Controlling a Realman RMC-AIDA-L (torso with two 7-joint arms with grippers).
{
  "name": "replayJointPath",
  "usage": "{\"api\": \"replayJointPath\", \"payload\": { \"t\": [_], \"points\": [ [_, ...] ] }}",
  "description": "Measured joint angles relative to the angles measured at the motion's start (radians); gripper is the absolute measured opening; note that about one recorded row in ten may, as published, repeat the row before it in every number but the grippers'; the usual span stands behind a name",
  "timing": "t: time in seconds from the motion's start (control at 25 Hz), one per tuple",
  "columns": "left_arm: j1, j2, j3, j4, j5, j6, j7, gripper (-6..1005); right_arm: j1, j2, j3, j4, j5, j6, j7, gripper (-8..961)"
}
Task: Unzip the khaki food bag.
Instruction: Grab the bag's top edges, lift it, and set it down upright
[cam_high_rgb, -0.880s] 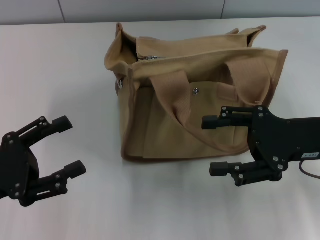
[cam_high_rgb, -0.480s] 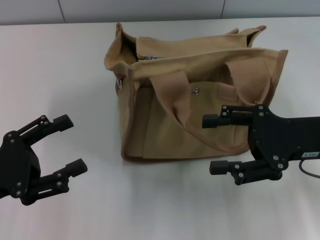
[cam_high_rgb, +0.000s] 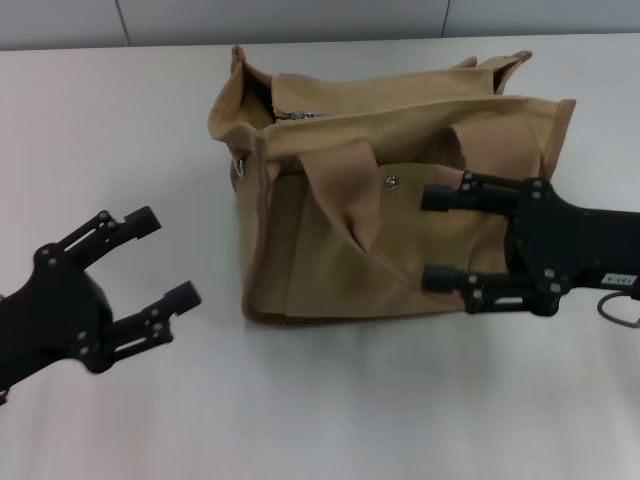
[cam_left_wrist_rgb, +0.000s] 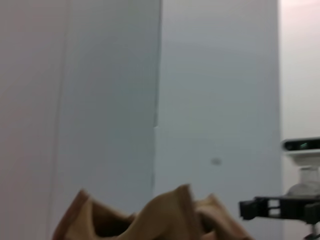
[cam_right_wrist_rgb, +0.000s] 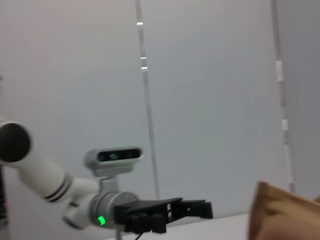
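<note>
Toward the far middle of the table (cam_high_rgb: 120, 120) sits the khaki food bag (cam_high_rgb: 400, 200), zipper (cam_high_rgb: 295, 115) running left-right along its top, and I've got my right gripper (cam_high_rgb: 432, 240) spread wide against its front, nearer than my left gripper (cam_high_rgb: 165, 258), also spread, empty.

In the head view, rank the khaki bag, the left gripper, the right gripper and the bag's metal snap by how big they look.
1. khaki food bag
2. left gripper and right gripper: they look alike, both near the camera, so unranked
3. metal snap
</note>
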Motion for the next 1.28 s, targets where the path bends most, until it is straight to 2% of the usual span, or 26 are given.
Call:
{"api": "replayJointPath", "payload": {
  "t": [0.08, 0.4, 0.48, 0.64, 0.68, 0.88, 1.12, 1.2, 1.28],
  "points": [
    [-0.008, -0.01, -0.005, -0.014, 0.0, -0.039, 0.014, 826, -0.01, 0.003, 0.016, 0.001, 0.0, 0.024, 0.0, 780],
    [-0.082, -0.013, 0.002, -0.12, 0.004, -0.096, 0.03, 813, -0.023, 0.004, 0.065, 0.032, 0.001, 0.052, -0.004, 776],
    [-0.12, -0.014, 0.003, -0.194, 0.001, -0.124, 0.075, 810, -0.023, 0.003, 0.081, 0.044, 0.001, 0.062, -0.007, 775],
    [-0.154, -0.016, 0.001, -0.248, 0.0, -0.178, 0.113, 804, -0.023, 0.003, 0.089, 0.054, 0.001, 0.077, -0.008, 773],
    [-0.182, -0.019, -0.003, -0.295, -0.001, -0.215, 0.145, 803, -0.023, 0.003, 0.092, 0.064, 0.005, 0.082, -0.009, 772],
    [-0.224, -0.02, -0.024, -0.382, -0.003, -0.247, 0.226, 795, -0.023, 0.004, 0.093, 0.074, 0.013, 0.083, -0.009, 770],
    [-0.227, -0.02, -0.034, -0.4, -0.003, -0.252, 0.248, 786, -0.024, 0.004, 0.094, 0.094, 0.014, 0.094, -0.014, 767],
    [-0.216, -0.021, -0.111, -0.454, -0.005, -0.263, 0.306, 783, -0.025, 0.005, 0.095, 0.103, 0.014, 0.097, -0.022, 766],
    [-0.21, -0.021, -0.127, -0.458, -0.005, -0.265, 0.307, 690, -0.025, 0.005, 0.096, 0.109, 0.014, 0.103, -0.024, 765]
  ]
}}
